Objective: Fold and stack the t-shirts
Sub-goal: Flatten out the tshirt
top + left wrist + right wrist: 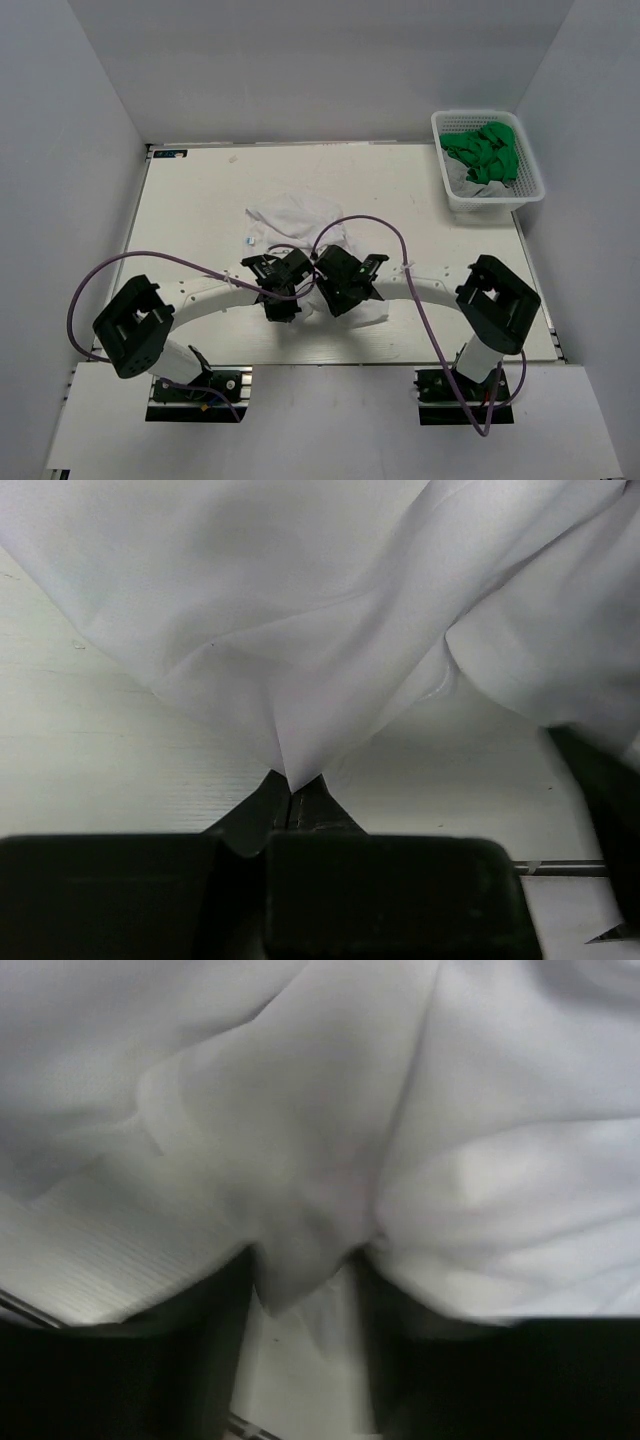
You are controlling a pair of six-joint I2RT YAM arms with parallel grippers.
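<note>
While both arms are bending inward from their bases at the near edge, the left arm (205, 293) and the right arm (440, 290) are meeting wrist to wrist over the near middle of the table (200, 200). The white cloth (295, 218) is lying there in a crumpled heap, and part of it is running under the two black wrists. A purple cable (365, 218) is looping above the right wrist.

From the left wrist camera, the left gripper (291, 798) is pinching a pointed fold of the white cloth, with its jaws pressed together on the tip and the rest of the cloth draping up and away from it. From the right wrist camera, the right gripper (305, 1300) is sitting with its dark fingers (215, 1330) apart and a tongue of white cloth hanging between them. That picture is blurred, so I cannot tell whether the jaws are clamping the cloth or only straddling it.

From above, the fingertips of both grippers are hiding under their own wrists. The green t-shirts (485, 150) are sitting bunched in the white mesh basket (528, 187) at the far right corner, well apart from the arms.
</note>
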